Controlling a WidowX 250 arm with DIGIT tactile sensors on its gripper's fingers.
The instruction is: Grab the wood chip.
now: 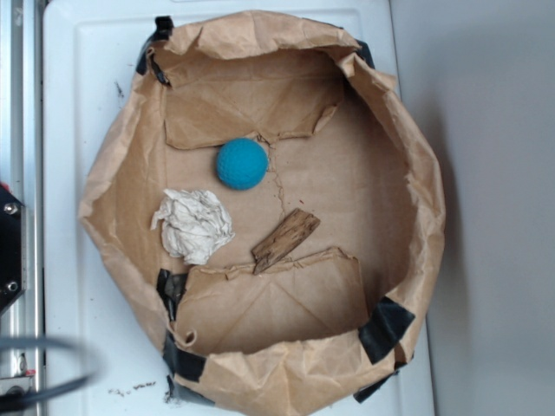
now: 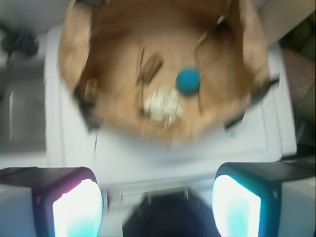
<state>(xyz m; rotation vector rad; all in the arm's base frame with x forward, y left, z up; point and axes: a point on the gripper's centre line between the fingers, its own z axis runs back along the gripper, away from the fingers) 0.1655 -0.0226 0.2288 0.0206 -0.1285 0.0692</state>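
Hanging over the white tray (image 2: 163,153) at the near edge of the scene, the gripper (image 2: 157,202) is showing its two fingers (image 2: 76,207) spread wide apart, with nothing between them. That stance is suiting an approach: the wrist camera is looking past the fingers toward the paper bag basin (image 1: 408,286) ahead, and the view is blurring, so fine detail is being lost there.

Sitting nearest the gripper inside the basin, the crumpled white paper wad (image 1: 194,225) is lying against the bag's left wall. Just beyond and beside it, the wood chip (image 1: 286,240) is lying flat on the brown paper floor, tilting diagonally, with its lower end touching the edge of a torn brown flap (image 1: 277,303). Nothing is covering it, so I am judging it open to a grasp from above, across its narrow width. Farther on, the teal ball (image 1: 241,164) is resting near a second torn flap (image 1: 251,113), apart from the chip.

Black tape patches (image 1: 384,328) are holding the bag's rolled walls to the tray, presumably to be keeping the loose objects corralled. The raised rim is looking like the main obstacle for the fingers on the way in.
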